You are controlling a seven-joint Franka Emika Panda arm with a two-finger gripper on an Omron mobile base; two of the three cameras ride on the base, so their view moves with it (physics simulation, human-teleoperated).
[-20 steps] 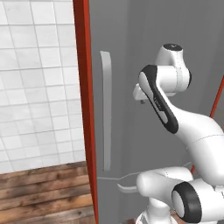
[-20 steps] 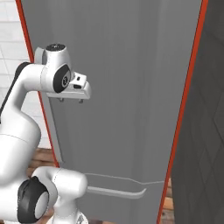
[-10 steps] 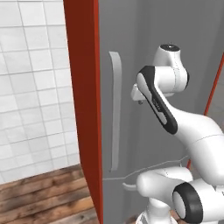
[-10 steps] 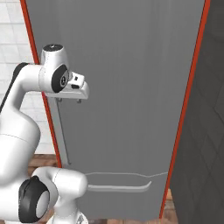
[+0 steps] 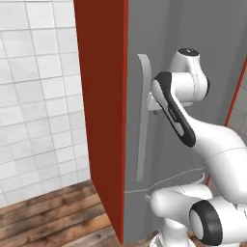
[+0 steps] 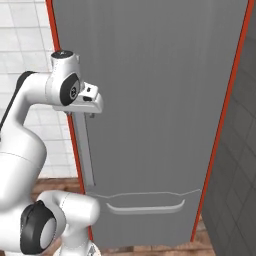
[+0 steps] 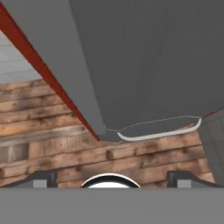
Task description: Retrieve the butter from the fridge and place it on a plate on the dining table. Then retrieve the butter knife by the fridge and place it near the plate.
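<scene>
Butter: we cannot see it; we judge it inside fridge, door shut. Handle runs vertical along door's left edge, just beside gripper. Gripper holds nothing, jaws spread wide, near handle's upper part. We must close across handle, then pull.

A brown wooden plank floor, with darker knots and visible seams between the boards, carries everything here. The tall grey fridge with red side panels stands directly on it, its base meeting the planks at about six o'clock in the right base view. White tiled wall rises from the floor's far edge.
</scene>
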